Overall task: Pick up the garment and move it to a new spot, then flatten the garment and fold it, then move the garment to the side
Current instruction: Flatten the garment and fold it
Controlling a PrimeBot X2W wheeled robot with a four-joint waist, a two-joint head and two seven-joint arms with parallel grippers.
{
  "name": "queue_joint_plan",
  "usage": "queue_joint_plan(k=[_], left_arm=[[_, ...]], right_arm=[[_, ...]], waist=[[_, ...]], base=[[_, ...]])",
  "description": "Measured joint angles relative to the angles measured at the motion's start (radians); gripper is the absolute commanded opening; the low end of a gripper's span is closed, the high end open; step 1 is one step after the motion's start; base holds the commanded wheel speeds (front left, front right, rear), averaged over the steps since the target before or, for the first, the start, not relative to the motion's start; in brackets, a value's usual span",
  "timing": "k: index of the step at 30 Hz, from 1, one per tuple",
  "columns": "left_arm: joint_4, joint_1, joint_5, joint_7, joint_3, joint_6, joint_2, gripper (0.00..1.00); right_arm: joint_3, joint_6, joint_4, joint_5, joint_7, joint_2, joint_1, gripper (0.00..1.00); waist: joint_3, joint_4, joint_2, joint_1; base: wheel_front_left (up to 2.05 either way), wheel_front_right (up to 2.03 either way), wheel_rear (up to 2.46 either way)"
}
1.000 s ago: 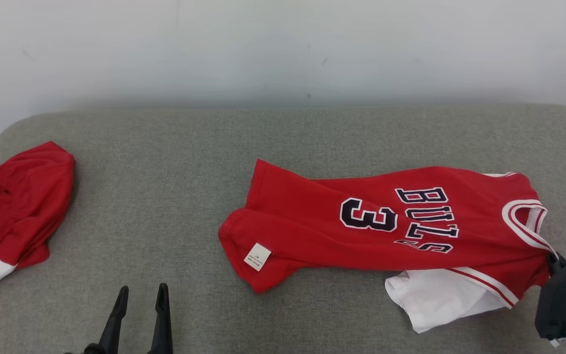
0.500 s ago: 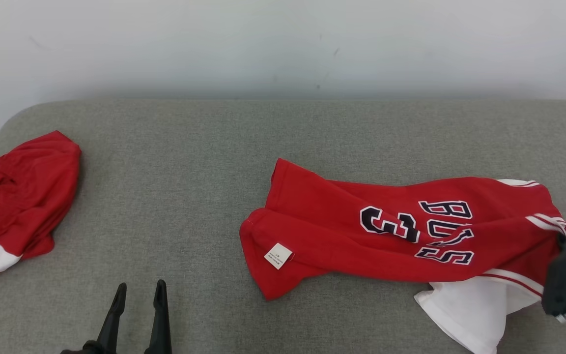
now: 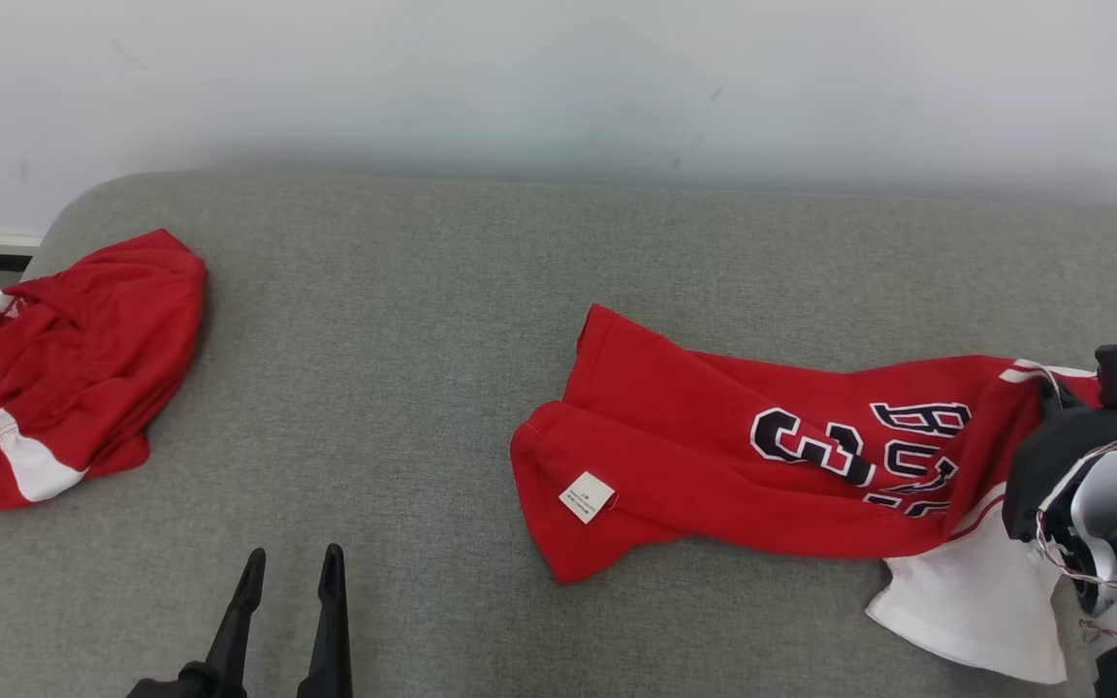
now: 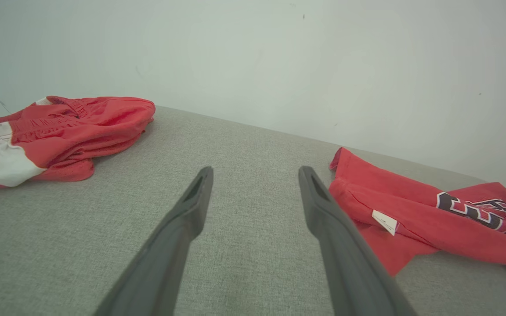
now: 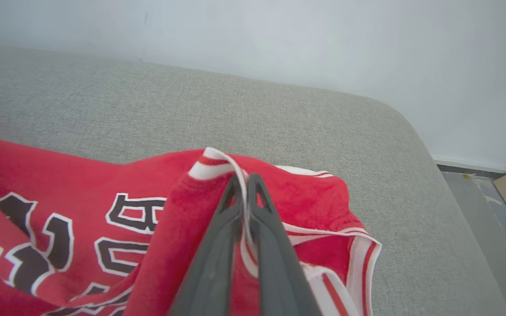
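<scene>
- Two grippers: the right gripper (image 5: 245, 182) is clenched on the striped trim of the red basketball jersey with dark lettering (image 3: 714, 456); the left gripper (image 3: 294, 555) is spread, empty.
- Jersey lies at four o'clock on the grey fabric cushion (image 3: 374, 339), long axis three-to-nine.
- Its free hem, toward nine, is nearer the left gripper.

Red jersey (image 3: 714, 456), dark number 3 and lettering, lay rumpled lengthwise on grey cushion (image 3: 403, 320); white tag (image 3: 587, 497) at hem, striped-trim end raised.

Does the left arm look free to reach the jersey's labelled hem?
Probably yes: the left gripper is open, and bare grey cushion lies between it and the hem of the jersey.
</scene>
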Motion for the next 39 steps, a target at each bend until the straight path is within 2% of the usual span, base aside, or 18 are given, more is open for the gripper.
queue_joint_plan(k=[6, 11, 13, 18, 27, 31, 39], left_arm=[[0.000, 0.012, 0.000, 0.000, 0.012, 0.000, 0.000, 1.00], [0.002, 0.031, 0.000, 0.000, 0.023, 0.000, 0.000, 1.00], [0.002, 0.035, 0.000, 0.000, 0.032, 0.000, 0.000, 1.00], [-0.008, 0.057, 0.000, 0.000, 0.043, 0.000, 0.000, 1.00], [-0.014, 0.073, -0.003, 0.000, 0.052, 0.000, 0.000, 1.00], [-0.011, 0.091, -0.004, 0.000, 0.067, 0.008, 0.000, 1.00], [0.013, 0.116, 0.007, 0.000, 0.089, 0.008, 0.000, 1.00]], right_arm=[[-0.003, 0.000, 0.063, -0.005, -0.163, 0.011, -0.046, 1.00], [-0.009, 0.000, 0.031, 0.072, -0.200, 0.041, -0.012, 1.00], [0.003, 0.000, -0.033, 0.135, -0.168, 0.059, 0.055, 1.00], [0.022, 0.000, -0.225, 0.182, -0.158, 0.091, 0.200, 1.00], [0.058, 0.000, -0.476, 0.198, -0.295, 0.167, 0.502, 1.00], [0.125, 0.000, -0.475, 0.193, -0.418, 0.174, 0.596, 1.00], [0.197, 0.000, -0.399, 0.177, -0.514, 0.179, 0.641, 1.00]], waist=[[-0.014, 0.006, 0.0000, 0.0000], [-0.040, -0.005, 0.0000, -0.0001], [-0.055, -0.018, 0.0000, -0.0001], [-0.074, -0.045, -0.0001, -0.0002], [-0.110, -0.058, -0.0001, -0.0002], [-0.129, -0.056, -0.0001, -0.0002], [-0.163, -0.060, -0.0001, -0.0002]], base=[[0.00, 0.00, 0.00], [0.00, 0.00, 0.00], [0.00, 0.00, 0.00], [0.00, 0.00, 0.00], [0.00, 0.00, 0.00], [0.00, 0.00, 0.00], [0.00, 0.00, 0.00]])
